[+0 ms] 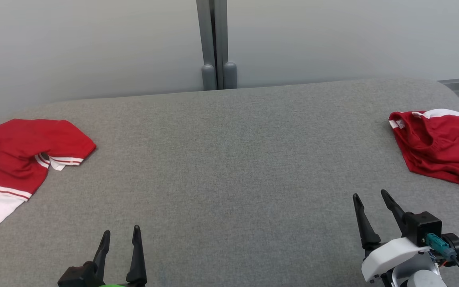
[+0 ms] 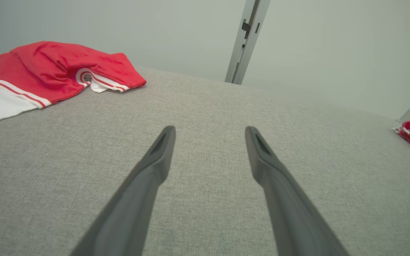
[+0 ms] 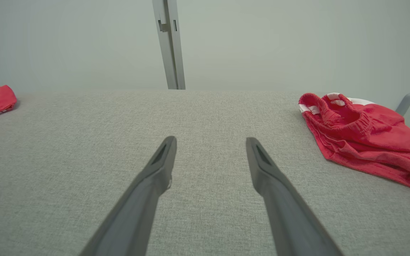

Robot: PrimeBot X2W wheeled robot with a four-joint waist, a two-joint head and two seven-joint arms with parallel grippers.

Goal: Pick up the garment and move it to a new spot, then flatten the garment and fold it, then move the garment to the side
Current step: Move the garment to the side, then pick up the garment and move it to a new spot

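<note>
The left tool (image 1: 121, 229) and right tool (image 1: 370, 194) hover spread and empty over the middle of the grey tabletop (image 1: 229, 159), well apart from the red-and-white shirt (image 1: 10, 155) at its left edge and the red shorts (image 1: 440, 147) at its right, so a reach could pinch one layer or drag cloth overboard.

Table (image 1: 229, 159) grey woven cloth (matt); red garment (image 1: 440, 147) soft knit.
</note>
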